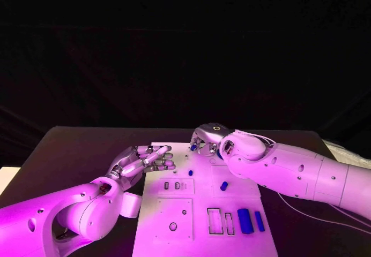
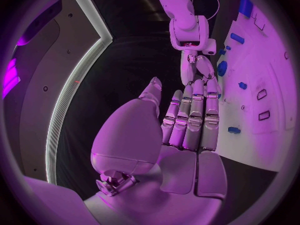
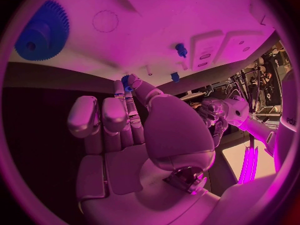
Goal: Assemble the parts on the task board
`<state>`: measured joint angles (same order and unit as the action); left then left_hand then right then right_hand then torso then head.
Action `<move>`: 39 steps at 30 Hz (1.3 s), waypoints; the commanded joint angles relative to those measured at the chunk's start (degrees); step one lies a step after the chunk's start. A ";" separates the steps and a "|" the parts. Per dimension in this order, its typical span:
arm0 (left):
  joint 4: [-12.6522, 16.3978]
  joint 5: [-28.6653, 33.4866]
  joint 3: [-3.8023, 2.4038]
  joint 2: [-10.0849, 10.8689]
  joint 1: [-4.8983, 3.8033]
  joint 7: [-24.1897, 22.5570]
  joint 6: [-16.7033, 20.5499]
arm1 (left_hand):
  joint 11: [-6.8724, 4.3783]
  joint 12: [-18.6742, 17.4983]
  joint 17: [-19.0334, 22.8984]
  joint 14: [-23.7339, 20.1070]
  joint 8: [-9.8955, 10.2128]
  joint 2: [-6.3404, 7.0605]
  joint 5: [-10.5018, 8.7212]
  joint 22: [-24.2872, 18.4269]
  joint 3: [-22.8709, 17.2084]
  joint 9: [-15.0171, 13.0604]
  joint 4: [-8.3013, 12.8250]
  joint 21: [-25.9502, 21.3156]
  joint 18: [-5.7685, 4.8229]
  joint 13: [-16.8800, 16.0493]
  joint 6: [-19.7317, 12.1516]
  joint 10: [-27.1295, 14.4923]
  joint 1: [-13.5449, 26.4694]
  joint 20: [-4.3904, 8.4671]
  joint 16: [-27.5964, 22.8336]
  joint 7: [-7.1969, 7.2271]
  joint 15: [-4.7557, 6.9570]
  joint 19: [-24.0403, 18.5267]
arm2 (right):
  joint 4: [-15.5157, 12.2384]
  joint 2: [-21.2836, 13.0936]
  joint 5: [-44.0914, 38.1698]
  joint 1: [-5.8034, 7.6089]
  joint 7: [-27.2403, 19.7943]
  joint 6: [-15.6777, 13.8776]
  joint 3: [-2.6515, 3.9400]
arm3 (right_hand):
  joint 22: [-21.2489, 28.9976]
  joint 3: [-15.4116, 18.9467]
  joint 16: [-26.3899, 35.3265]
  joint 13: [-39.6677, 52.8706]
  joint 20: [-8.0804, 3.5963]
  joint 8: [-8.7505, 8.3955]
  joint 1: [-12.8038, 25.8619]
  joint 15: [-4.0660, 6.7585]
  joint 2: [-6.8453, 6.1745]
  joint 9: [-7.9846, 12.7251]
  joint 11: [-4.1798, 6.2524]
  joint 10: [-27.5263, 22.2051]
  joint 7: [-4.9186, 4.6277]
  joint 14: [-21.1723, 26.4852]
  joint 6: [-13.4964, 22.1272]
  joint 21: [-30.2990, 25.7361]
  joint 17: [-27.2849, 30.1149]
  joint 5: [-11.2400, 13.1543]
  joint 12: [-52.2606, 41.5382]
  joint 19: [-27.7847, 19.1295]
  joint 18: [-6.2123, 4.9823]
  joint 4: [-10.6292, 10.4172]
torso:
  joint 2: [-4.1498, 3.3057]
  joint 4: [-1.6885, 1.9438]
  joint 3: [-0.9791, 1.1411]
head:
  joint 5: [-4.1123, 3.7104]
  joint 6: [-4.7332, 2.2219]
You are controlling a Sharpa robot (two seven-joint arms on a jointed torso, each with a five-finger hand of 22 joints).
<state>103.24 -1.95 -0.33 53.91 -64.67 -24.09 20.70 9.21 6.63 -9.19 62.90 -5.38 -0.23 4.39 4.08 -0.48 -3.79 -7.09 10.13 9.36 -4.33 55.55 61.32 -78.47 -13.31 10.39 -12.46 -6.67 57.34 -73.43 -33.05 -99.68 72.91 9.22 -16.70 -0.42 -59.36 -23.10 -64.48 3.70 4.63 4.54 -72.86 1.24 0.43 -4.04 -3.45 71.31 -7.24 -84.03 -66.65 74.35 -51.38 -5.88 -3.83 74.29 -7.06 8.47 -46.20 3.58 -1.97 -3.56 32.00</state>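
The white task board (image 1: 202,243) lies in the middle of the black table. My right hand (image 1: 207,140) hovers over the board's far edge and pinches a small blue part (image 3: 127,81) between thumb and fingertip; that part (image 1: 193,146) peeks out under the hand. A blue gear (image 3: 40,32) lies flat on the board close by. Two short blue pegs (image 1: 191,172) (image 1: 224,186) stand mid-board. Two long blue bars (image 1: 244,220) (image 1: 260,220) lie near the board's right edge. My left hand (image 1: 143,160) is at the board's far left corner, its fingers (image 2: 190,117) straight and holding nothing.
Two tall rectangular slots (image 1: 214,220) (image 1: 229,223) sit left of the bars. Small slots (image 1: 166,185) and a round hole (image 1: 173,226) mark the board's left half. Bare black table (image 1: 77,155) lies left of the board.
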 commanded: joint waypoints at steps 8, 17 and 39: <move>0.25 0.10 -0.05 0.02 -0.22 -0.06 -1.34 | 0.31 -0.26 -0.08 0.32 0.23 -0.41 -0.20 -0.08 0.01 0.06 0.40 -0.36 1.13 0.01 -0.09 -0.10 -0.15 0.05 -0.28 -0.26 -0.27 0.25 | 2.06 1.56 -2.39 0.01 0.60 -0.69 -0.01 | -0.22 -1.39 -0.55 0.01 0.23 -0.21 -0.16 -0.10 -0.26 -0.91 -0.17 -0.20 0.08 -1.25 -0.37 0.51 -0.29 -0.31 0.28 0.05 1.09 -1.18 | -0.14 0.08 0.03 | 0.07 0.16; 0.34 0.10 -0.05 -0.02 -0.29 0.13 -1.47 | 0.33 -0.34 -0.14 0.30 0.29 -0.41 -0.20 -0.10 0.03 0.06 0.53 -0.44 1.13 0.03 -0.14 -0.18 -0.21 0.04 -0.34 -0.27 -0.28 0.29 | 2.99 2.69 -2.89 0.00 0.29 0.12 -0.01 | -0.27 -1.47 -0.61 0.01 0.28 -0.27 -0.04 -0.15 -0.50 -0.92 -0.21 -0.27 0.06 -1.21 -0.35 0.58 -0.25 -0.22 0.27 -0.01 1.09 -1.33 | -0.27 0.16 0.01 | 0.13 0.19; -0.21 0.10 -0.05 0.02 -0.33 0.66 -1.59 | 0.36 -0.42 -0.19 0.30 0.35 -0.40 -0.20 -0.12 0.07 0.06 0.62 -0.51 1.13 0.05 -0.18 -0.25 -0.23 0.03 -0.39 -0.29 -0.30 0.33 | 1.15 1.66 -2.77 -0.12 -0.39 1.08 -0.05 | -0.44 -1.51 -0.75 0.04 0.38 -0.40 0.37 -0.22 -1.12 -0.96 -0.26 -0.38 0.05 -1.09 -0.33 0.76 -0.19 0.01 0.22 -0.13 1.09 -1.84 | -0.38 0.24 0.01 | 0.16 0.47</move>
<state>102.99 -1.93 -0.33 53.99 -64.93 -23.33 20.31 9.40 6.41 -9.33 62.90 -5.39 -0.23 4.39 4.04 -0.47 -3.80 -6.79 9.86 9.36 -4.32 55.55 61.12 -78.47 -13.32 10.39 -12.45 -6.67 57.33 -72.05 -31.31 -101.64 72.88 9.23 -16.88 -0.41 -59.76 -24.56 -64.92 3.76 4.63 3.94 -72.55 1.23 -0.35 -4.04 -3.66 71.10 -7.23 -84.03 -66.65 74.79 -51.59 -5.95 -3.87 74.28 -7.07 7.01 -46.57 3.77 -1.96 -3.39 32.36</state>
